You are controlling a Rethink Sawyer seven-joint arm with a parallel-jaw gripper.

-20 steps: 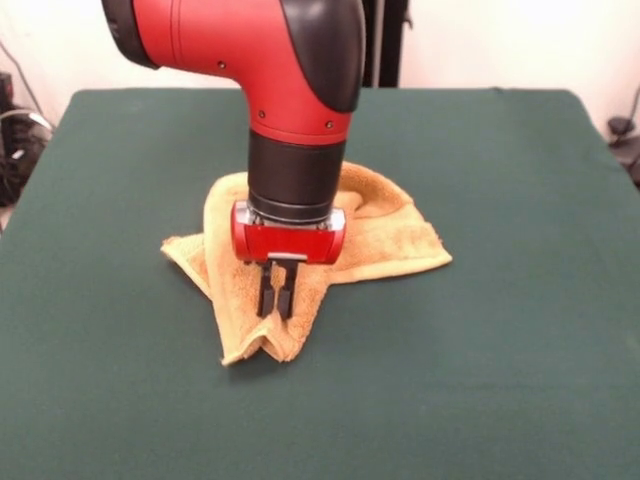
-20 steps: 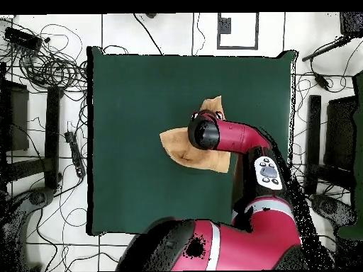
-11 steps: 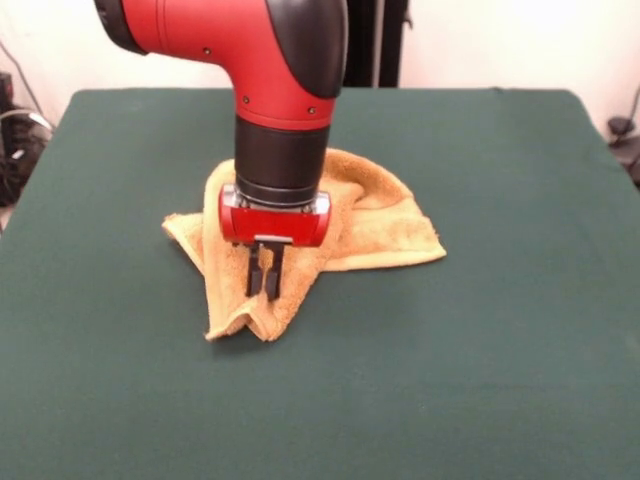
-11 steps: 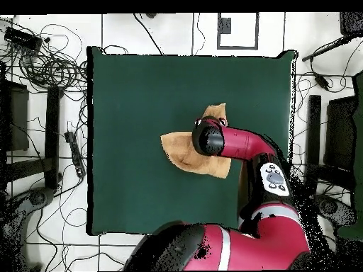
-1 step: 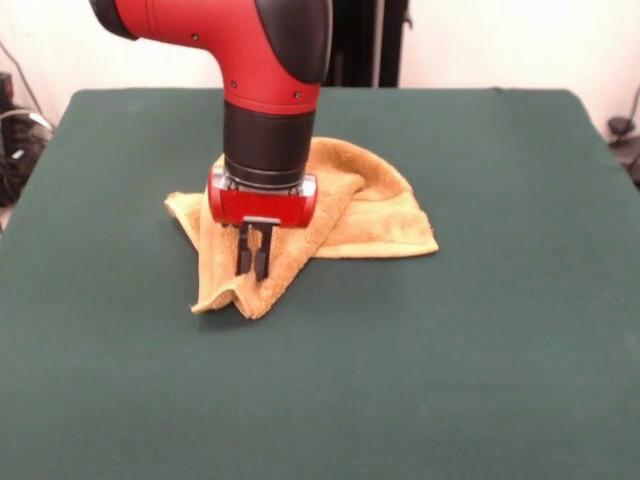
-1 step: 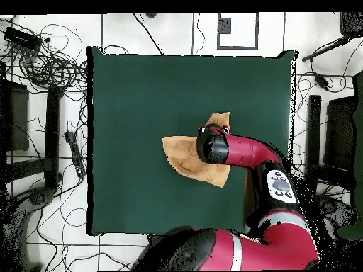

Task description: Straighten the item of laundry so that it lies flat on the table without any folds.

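1 towel [image 5: 350,205] (rumpled) under gripper [image 5: 252,262]

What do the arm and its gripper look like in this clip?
A thick glossy red arm with a black elbow cover and black cylindrical wrist collar, dotted with small dark screws. The gripper has a rounded red body with a silver edge and two slim black fingers.

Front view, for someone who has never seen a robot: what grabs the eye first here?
The big red and black arm comes down from above at the middle of the dark green table. Beneath it lies a crumpled yellow-orange towel, folded over itself. The claw has its fingers close together, pinching a raised ridge of the towel near its front corner.
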